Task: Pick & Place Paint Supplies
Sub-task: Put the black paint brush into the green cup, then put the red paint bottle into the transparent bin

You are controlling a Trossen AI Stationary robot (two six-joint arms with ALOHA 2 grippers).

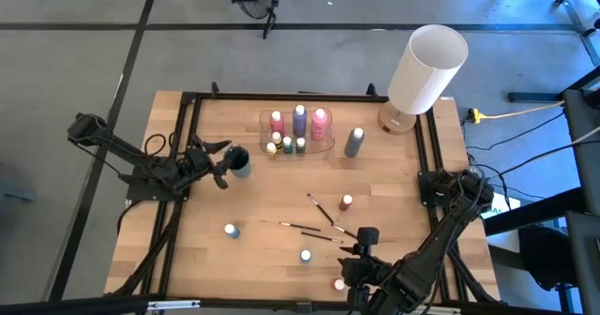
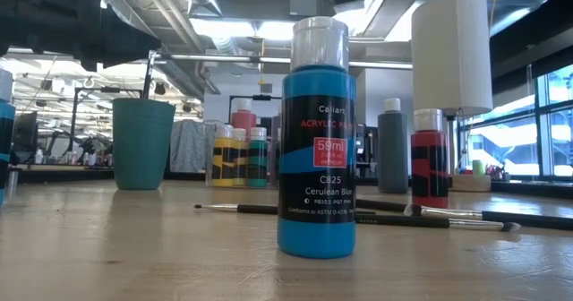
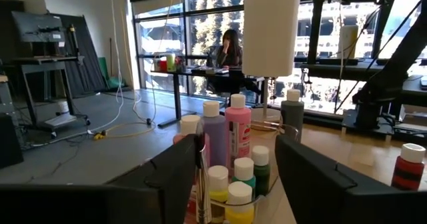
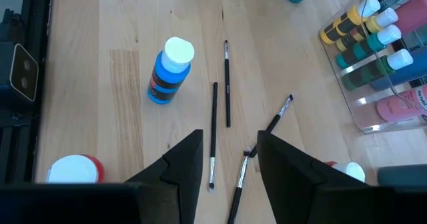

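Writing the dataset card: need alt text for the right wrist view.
Looking down on the wooden table, the right gripper hangs open over four thin paintbrushes. A blue paint bottle stands beside them; a clear tray of bottles sits farther off.

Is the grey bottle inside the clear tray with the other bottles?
No, the grey bottle stands on the bare table to the right of the clear tray, apart from it.

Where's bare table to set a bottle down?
Free: centre patch between the clear tray and the brushes; also the near-left corner, left of the blue bottle. Crowded: around the brushes and red bottle, and beside the teal cup at the left tool.
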